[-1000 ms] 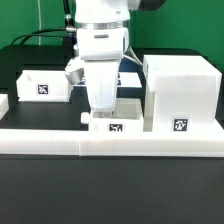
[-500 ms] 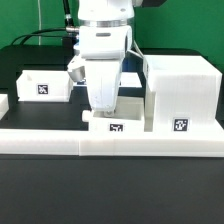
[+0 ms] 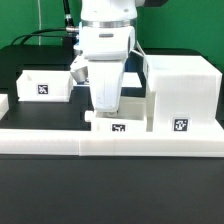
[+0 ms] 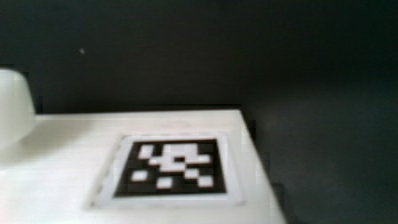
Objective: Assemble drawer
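Black counter (image 3: 50, 110), white border rail (image 3: 110, 141) along the near edge. Just behind the rail, mid-edge, sits the small drawer box (image 3: 128, 122), tag (image 4: 173, 168) facing front, long axis along the near edge. The gripper (image 3: 100, 113) is planted on the box's end at the exterior view's left. Its fingers are hidden, so I can't tell if they are wide or narrow. The housing (image 3: 180, 95) is just beside the box on the exterior view's right; contact unclear. The second small box (image 3: 42, 86) sits farther back, toward the left edge. Versus a second ago, box and gripper have shifted slightly toward the housing and the gap is smaller.
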Robot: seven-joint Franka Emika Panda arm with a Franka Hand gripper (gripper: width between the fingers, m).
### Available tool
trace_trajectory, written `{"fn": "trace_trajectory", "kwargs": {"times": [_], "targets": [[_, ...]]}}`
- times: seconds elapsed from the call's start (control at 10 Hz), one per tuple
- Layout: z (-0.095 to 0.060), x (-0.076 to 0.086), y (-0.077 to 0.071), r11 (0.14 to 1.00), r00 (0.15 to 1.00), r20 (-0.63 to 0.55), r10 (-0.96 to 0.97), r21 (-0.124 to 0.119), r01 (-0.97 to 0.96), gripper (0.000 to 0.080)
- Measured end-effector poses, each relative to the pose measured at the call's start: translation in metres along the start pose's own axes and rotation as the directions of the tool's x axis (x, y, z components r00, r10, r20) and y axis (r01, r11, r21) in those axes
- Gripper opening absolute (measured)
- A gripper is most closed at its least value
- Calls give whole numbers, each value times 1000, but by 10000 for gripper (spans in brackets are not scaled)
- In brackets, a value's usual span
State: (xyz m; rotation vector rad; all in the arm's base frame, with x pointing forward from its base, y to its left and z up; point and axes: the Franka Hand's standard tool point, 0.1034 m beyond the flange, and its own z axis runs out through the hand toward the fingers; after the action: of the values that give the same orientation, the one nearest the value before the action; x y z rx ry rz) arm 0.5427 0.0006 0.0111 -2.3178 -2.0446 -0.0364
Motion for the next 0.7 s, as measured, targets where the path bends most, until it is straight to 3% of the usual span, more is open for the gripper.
{"fn": "trace_trajectory", "kwargs": {"times": [0.7], "targets": [[1, 6, -2, 1000, 1000, -1, -15, 1, 15, 42]]}}
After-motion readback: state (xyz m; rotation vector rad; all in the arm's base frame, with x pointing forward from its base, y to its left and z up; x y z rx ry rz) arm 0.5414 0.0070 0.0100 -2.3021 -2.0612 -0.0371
